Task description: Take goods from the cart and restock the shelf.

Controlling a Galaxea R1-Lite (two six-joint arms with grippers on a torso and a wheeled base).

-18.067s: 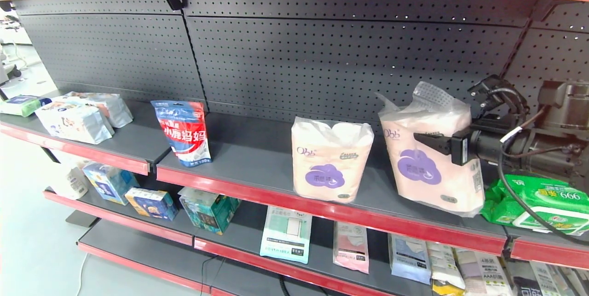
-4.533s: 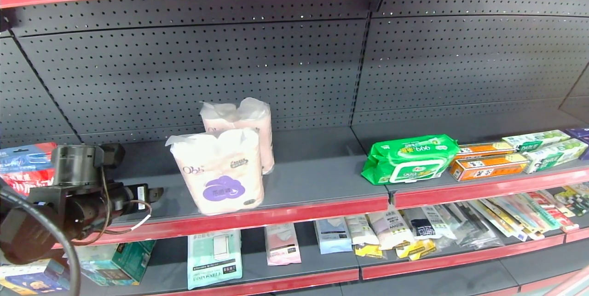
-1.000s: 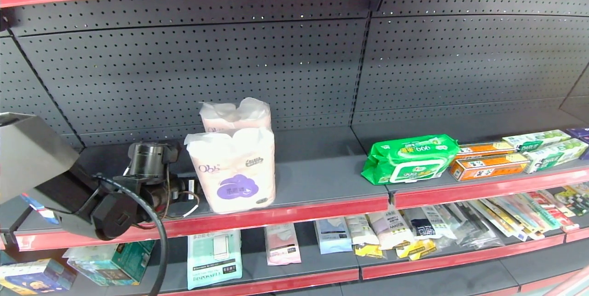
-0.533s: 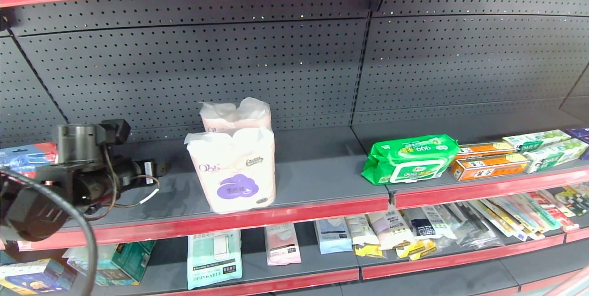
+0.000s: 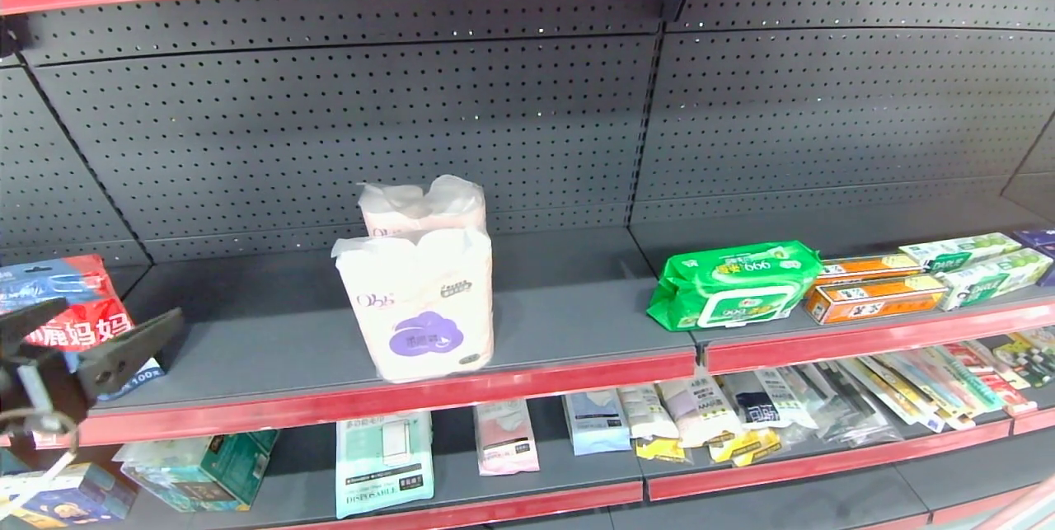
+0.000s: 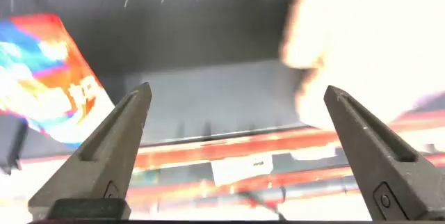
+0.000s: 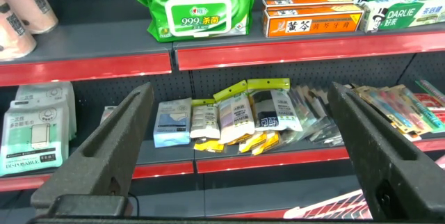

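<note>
**Head view.** Left gripper (image 5: 80, 334) sits at the lower left and is cut off by the frame. Its two dark fingers are spread apart with nothing between them. It overlaps the bottom of a red-blue pouch (image 5: 72, 299), so the pouch is partly hidden.

Front tissue pack (image 5: 424, 303) stands upright on the shelf (image 5: 577, 320) near the front lip, long axis vertical, printed face outward. Rear tissue pack (image 5: 420, 202) is directly behind it, also upright. Only its top shows, and I cannot tell whether the two packs touch.

Well to the right, a green wipes pack (image 5: 733, 283) lies flat with its long axis along the shelf. Beside it are orange boxes (image 5: 874, 297) and then toothpaste boxes (image 5: 972, 260), the last of which run out of frame.

**Left wrist view.** Left gripper (image 6: 236, 147) has its fingers wide apart and is empty. Beyond it, the red-blue pouch (image 6: 42, 85) is blurred. The front tissue pack (image 6: 368, 43) is washed out to white, with unclear edges.

**Right wrist view.** Right gripper (image 7: 236, 154) has its fingers wide apart and holds nothing. It faces the tier below the green wipes pack (image 7: 197, 7). The orange boxes (image 7: 313, 21) lie lengthwise along the lip.

The tissue packs (image 7: 21, 15) are cut by the frame edge. The hanging packets (image 7: 236, 116) on the lower tier overlap, and single items are hard to separate.
</note>
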